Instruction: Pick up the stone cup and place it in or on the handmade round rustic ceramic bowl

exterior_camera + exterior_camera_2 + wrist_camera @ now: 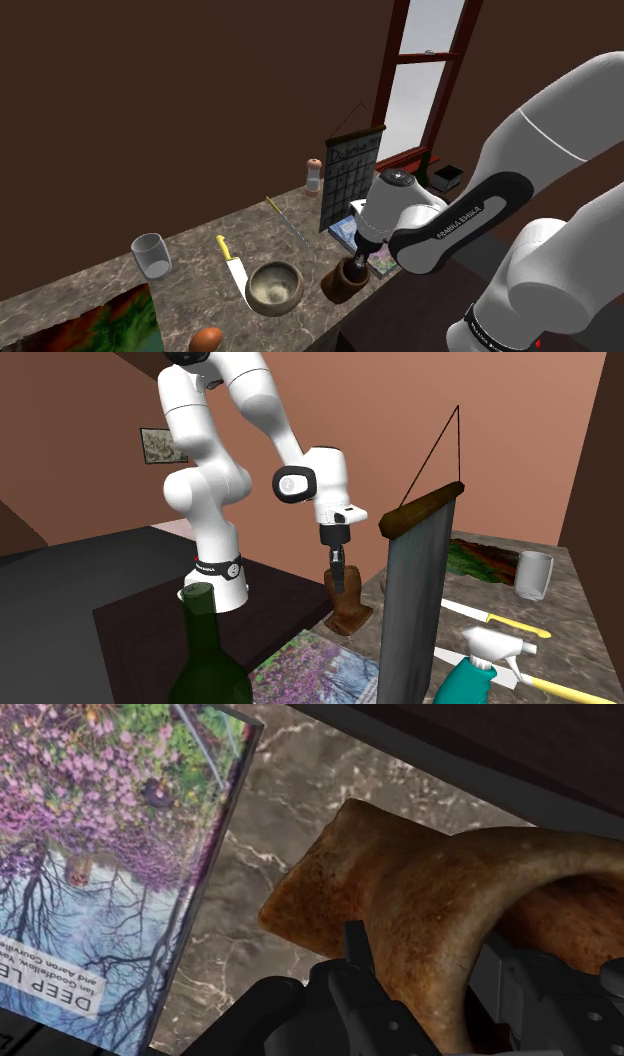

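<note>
- We are seeing the stone cup (343, 281) as rough, mottled brown, flaring at its foot.
- It is standing upright, mouth facing up, at the counter (195, 245) edge nearest the stand, between the bowl (275, 287) and a book (352, 228).
- The end effector (357, 262) is clasping its rim wall.

glass (151, 255), yellow-handled knife (231, 262) and book (100, 854) sit on the counter (190, 235).

You're looking at the cup (345, 282), mottled brown with a flared foot, standing upright near the edge of the counter (190, 240). The bowl (274, 287), round, grey-brown and paler inside, is sitting mouth-up just beside it, at the cup's nine o'clock in the shoulder view.
</note>
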### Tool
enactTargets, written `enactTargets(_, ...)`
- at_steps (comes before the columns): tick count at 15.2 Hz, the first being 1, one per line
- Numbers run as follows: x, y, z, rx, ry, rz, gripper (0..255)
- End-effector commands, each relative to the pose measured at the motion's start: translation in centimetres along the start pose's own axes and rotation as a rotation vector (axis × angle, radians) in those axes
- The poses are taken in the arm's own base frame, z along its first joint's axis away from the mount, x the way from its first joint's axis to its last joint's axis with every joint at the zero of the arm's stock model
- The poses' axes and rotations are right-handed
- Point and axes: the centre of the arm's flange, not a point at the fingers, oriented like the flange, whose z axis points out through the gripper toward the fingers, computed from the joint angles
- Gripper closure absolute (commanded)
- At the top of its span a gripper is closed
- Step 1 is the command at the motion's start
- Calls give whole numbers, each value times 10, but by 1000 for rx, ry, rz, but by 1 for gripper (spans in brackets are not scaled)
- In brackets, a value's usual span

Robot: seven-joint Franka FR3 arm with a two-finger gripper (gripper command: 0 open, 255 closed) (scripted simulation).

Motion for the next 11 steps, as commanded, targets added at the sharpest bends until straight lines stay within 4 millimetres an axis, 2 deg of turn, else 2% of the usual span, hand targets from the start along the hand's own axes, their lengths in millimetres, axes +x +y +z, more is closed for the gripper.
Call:
enactTargets(1, 1, 0, -9, 0, 0, 0, 255)
enactTargets(11, 8, 5, -62, 0, 0, 0, 255)
